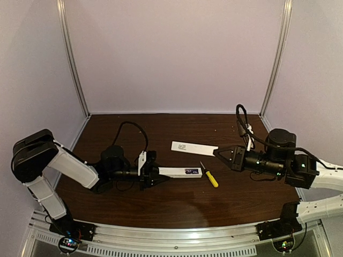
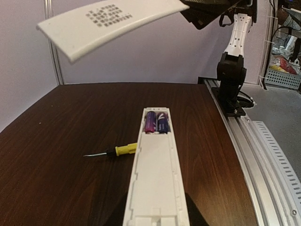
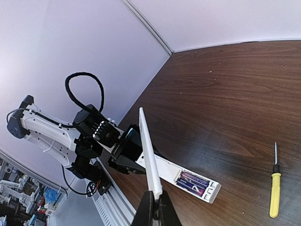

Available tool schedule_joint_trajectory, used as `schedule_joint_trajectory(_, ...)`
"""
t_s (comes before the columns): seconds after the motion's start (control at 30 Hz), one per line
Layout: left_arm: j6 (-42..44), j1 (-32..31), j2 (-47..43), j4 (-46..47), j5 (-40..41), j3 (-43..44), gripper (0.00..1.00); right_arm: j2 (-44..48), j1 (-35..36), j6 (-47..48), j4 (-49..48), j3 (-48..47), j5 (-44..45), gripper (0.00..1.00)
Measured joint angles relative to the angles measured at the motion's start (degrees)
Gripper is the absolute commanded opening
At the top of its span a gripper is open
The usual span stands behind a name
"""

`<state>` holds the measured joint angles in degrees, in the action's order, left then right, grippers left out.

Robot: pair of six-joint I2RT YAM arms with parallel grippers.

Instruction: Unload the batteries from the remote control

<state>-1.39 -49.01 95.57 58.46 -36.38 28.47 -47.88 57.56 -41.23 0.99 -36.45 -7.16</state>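
Overhead, the left claw [image 1: 157,174] was clamped on one end of the remote control [image 1: 179,172]. The batteries [image 1: 191,171] sat in the open bay at the far end, well ahead of its fingertips. The right claw [image 1: 217,152] was pinched shut on the cover strip [image 1: 194,147], which reached out in front of it. The screwdriver [image 1: 210,177] lay on the worktop [image 1: 161,209] between the two claws.

From the left wrist, the remote ran straight out from the claw. Both cells [image 2: 156,121] lay side by side at its tip, with the cover [image 2: 108,23] hanging high beyond them. The hold was at one end only, so pressing on the bay could probably lever the remote loose.

From the right wrist, the cover [image 3: 148,150] stood edge-on in the closed fingers [image 3: 162,214]. The batteries [image 3: 193,181] lay just beyond and to the right of it. That claw was occupied, and the cells fitted snugly. A hurried pry could likely flick one out to roll off the worktop.
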Motion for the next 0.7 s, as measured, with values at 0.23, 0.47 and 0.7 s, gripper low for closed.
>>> schedule_joint_trajectory(0.23,0.0,0.3,0.0,0.1,0.5,-0.1,0.00,1.9,-0.9,3.3,3.6,-2.4,5.2,0.00)
schedule_joint_trajectory(0.47,0.0,0.7,0.0,0.2,0.6,-0.5,0.00,3.2,-1.8,5.3,7.8,-2.8,11.3,0.00)
schedule_joint_trajectory(0.7,0.0,1.1,0.0,0.6,0.7,-1.2,0.00,4.4,-2.4,6.1,13.9,-3.3,19.7,0.00)
